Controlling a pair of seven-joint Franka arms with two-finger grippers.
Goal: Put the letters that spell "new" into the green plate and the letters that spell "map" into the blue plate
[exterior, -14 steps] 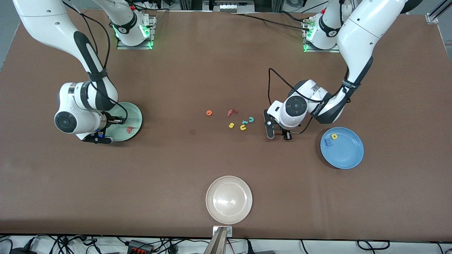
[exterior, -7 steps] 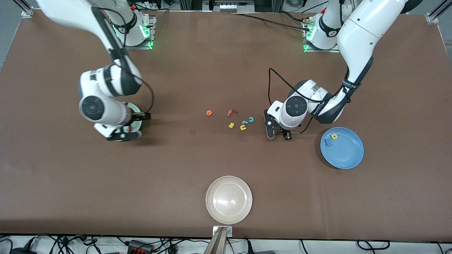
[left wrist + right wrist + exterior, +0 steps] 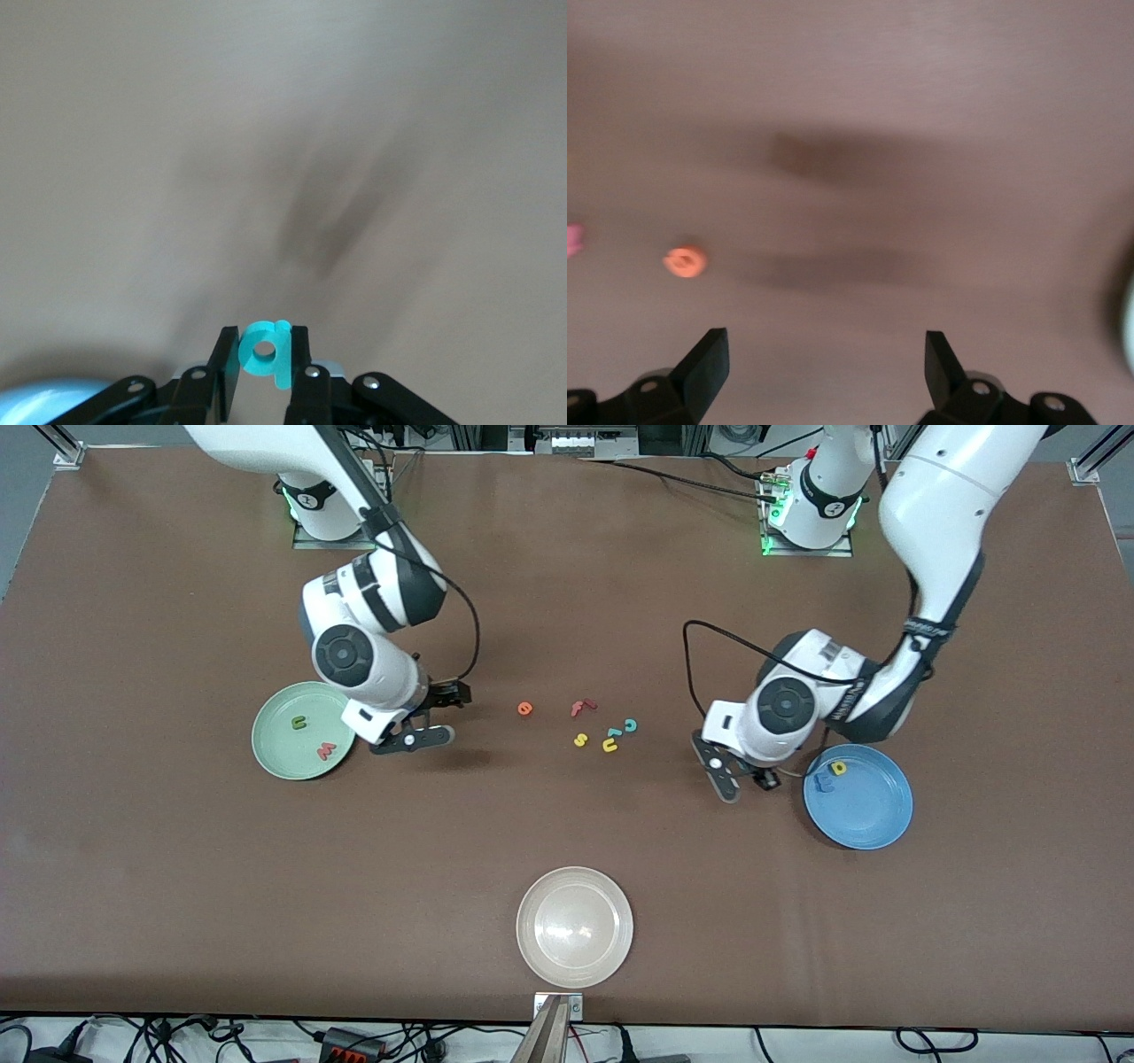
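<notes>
My left claw (image 3: 266,390) grips the teal p (image 3: 266,352) beside the blue plate (image 3: 873,815); next, release over it. My right claw (image 3: 824,372), open, faces the orange e (image 3: 685,261).

My left gripper (image 3: 749,778) hangs low over bare table beside blue plate (image 3: 873,815) — fingers (image 3: 299,372) clamped on teal p (image 3: 266,351), wrist bent, forearm reaching down from base. My right gripper (image 3: 431,713) well above table beside green plate (image 3: 270,755) — fingers (image 3: 707,361) spread wide, nothing between.
</notes>
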